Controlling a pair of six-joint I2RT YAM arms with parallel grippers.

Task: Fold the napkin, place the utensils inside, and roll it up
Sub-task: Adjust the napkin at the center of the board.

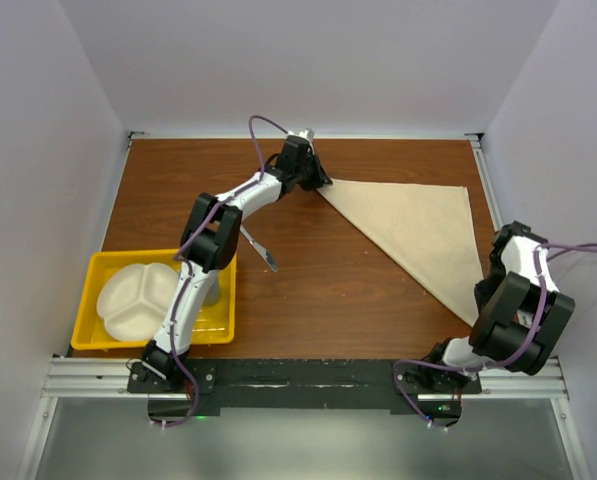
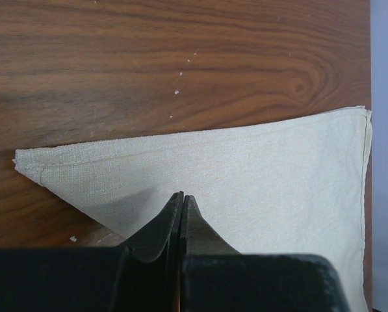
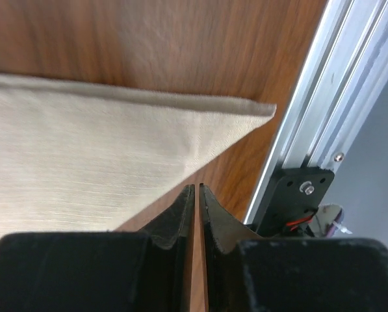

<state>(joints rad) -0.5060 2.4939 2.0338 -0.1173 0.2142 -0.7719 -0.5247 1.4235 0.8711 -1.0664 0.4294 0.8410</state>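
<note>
The beige napkin [image 1: 418, 230] lies folded into a triangle on the right half of the table. My left gripper [image 1: 316, 180] is shut at its far left corner. In the left wrist view the gripper [image 2: 182, 195] sits over the cloth [image 2: 245, 162] with no cloth seen between its tips. My right gripper [image 1: 490, 290] is shut and empty by the napkin's near right corner. In the right wrist view the gripper [image 3: 197, 187] is over bare wood just short of that corner [image 3: 83, 143]. The silver knife [image 1: 260, 250] lies on the table left of the napkin, beside the left arm.
A yellow tray [image 1: 108, 262] at the near left holds a white divided plate [image 1: 138, 295]. The aluminium rail [image 3: 323, 97] and the arm's base plate run along the near edge by the right gripper. White walls enclose the table.
</note>
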